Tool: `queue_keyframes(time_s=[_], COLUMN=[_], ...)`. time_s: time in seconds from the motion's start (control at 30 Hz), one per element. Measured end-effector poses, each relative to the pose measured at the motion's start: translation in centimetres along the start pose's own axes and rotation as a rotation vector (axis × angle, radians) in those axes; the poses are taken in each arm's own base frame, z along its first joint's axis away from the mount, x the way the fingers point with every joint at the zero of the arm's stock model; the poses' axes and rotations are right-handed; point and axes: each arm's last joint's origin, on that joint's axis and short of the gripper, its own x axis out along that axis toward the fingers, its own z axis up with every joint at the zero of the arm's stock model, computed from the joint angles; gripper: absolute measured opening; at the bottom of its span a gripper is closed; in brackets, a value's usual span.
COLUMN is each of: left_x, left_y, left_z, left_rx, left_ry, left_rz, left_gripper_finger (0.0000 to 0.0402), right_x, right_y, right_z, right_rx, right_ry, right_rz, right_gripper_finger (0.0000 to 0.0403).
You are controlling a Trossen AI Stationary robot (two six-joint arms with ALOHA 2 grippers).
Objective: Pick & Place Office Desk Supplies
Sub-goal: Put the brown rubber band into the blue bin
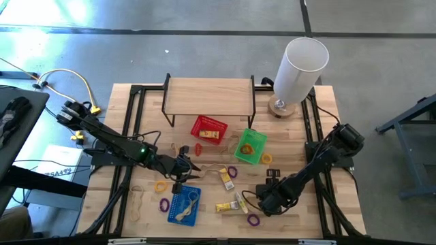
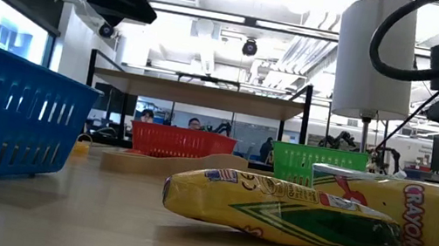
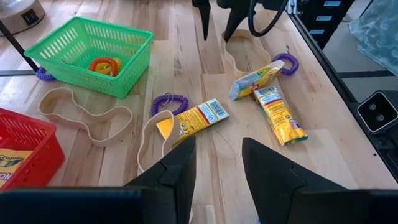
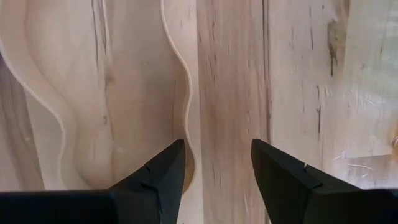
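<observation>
Some supplies already sit in the baskets, an orange loop [image 3: 104, 65] in the green basket [image 3: 135, 67], yet crayon packs [image 3: 198, 117] and a tan band [image 4: 180, 81], apparently loose, remain mid-bench beneath the empty, parted left gripper [image 3: 216, 167] and right gripper [image 4: 217, 163].

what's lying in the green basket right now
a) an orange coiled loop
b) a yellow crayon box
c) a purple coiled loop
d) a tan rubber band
a: the left wrist view shows an orange coiled loop on the floor of the green basket, while the nearest purple loop and the tan rubber band lie outside it on the wood.
</observation>
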Motion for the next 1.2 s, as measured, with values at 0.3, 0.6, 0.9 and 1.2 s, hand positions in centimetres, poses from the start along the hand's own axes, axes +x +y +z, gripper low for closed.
queue_keyframes(time_s=[0.3,0.6,0.9,1.2], left_x=[0.0,0.0,0.0,0.0], left_y=[0.0,0.0,0.0,0.0], left_z=[0.0,0.0,0.0,0.0], left_rx=[-0.003,-0.002,-0.002,-0.002], left_ry=[0.0,0.0,0.0,-0.002], left_rz=[0.0,-0.001,0.0,-0.001], left_gripper_finger=[0.0124,0.0124,0.0124,0.0124], right_x=[1.8,2.1,2.1,-1.3], right_y=[-0.1,-0.6,-0.9,-2.5], right_z=[0.2,0.6,0.9,0.4], right_rx=[0.015,0.029,0.029,0.092], right_ry=[0.086,0.112,0.117,0.041], right_rz=[-0.009,0.007,0.013,-0.058], right_gripper_finger=[0.0172,0.009,0.0003,0.0003])
